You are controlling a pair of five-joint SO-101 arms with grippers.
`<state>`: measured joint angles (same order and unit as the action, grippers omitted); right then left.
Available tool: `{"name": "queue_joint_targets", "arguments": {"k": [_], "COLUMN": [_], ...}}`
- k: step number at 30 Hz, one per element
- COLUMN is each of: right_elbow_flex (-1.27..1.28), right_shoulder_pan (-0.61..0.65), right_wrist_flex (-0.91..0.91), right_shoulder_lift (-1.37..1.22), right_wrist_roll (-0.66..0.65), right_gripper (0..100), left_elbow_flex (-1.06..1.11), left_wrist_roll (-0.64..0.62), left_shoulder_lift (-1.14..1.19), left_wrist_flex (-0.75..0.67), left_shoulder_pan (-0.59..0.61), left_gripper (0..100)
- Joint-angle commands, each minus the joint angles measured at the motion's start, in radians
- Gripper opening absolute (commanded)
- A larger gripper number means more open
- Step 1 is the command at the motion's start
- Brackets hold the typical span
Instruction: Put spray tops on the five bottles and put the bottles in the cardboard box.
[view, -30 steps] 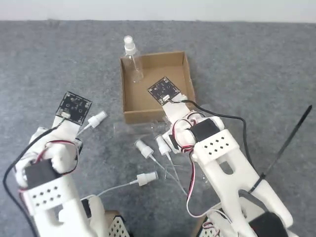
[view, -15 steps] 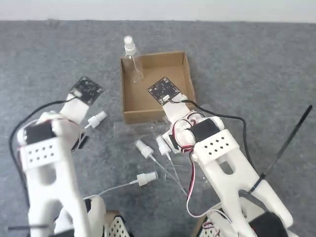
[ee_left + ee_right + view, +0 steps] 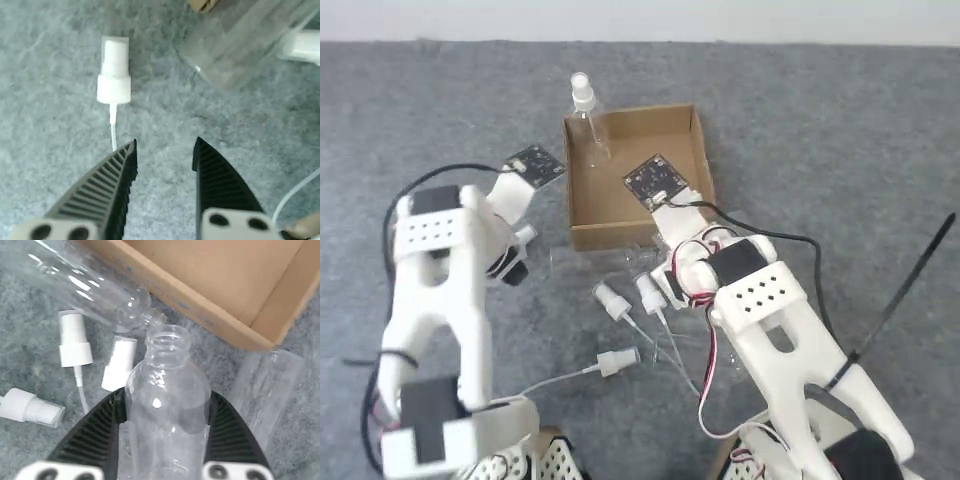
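While the left gripper (image 3: 165,145) hangs low over the carpet (image 3: 840,120) with its fingers spread and nothing between them, a spray top (image 3: 114,75) lies just ahead of the fingertips. Its thin tube runs back toward one of them. In the high view the left arm (image 3: 445,250) leans over this spot, and the same top peeks out beside the wrist. A lying bottle (image 3: 240,40), clear and uncapped, rests on the carpet a little beyond the top.

Toward the middle, three loose tops (image 3: 613,302) (image 3: 650,295) (image 3: 618,360) lie on the carpet in front of the box (image 3: 610,238), each with its tube trailing. The first two are near each other, and the third is closer to the arm bases.

The box sits open on the carpet. A capped bottle (image 3: 588,120) stands upright in its far left corner.

To the right, the right gripper (image 3: 166,400) is pinching an open bottle (image 3: 167,390) by its body, one finger on each side, with the bare neck pointing toward the box wall. This gripper is just in front of the box's near wall. Around it on the carpet lie two more clear bottles (image 3: 90,295) (image 3: 265,385) on their sides.
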<state>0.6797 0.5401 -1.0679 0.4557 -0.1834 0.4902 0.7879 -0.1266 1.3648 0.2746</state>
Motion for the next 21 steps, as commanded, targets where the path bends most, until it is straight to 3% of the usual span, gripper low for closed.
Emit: {"name": "queue_joint_targets", "arguments": {"k": [1, 21], "right_elbow_flex": [-0.014, -0.012], "right_shoulder_pan": [-0.028, -0.027], "right_wrist_flex": [0.038, 0.038], "right_shoulder_lift": [0.054, 0.054], "right_wrist_roll": [-0.002, -0.002], "right_gripper": [10.2, 10.2], "left_elbow_flex": [-0.107, -0.498], "left_wrist_roll": [0.005, 0.005], "left_shoulder_lift": [0.069, 0.559], "left_wrist_flex": [0.009, 0.005], "left_shoulder_pan": [-0.011, -0.014], "left_gripper": [17, 17]}}
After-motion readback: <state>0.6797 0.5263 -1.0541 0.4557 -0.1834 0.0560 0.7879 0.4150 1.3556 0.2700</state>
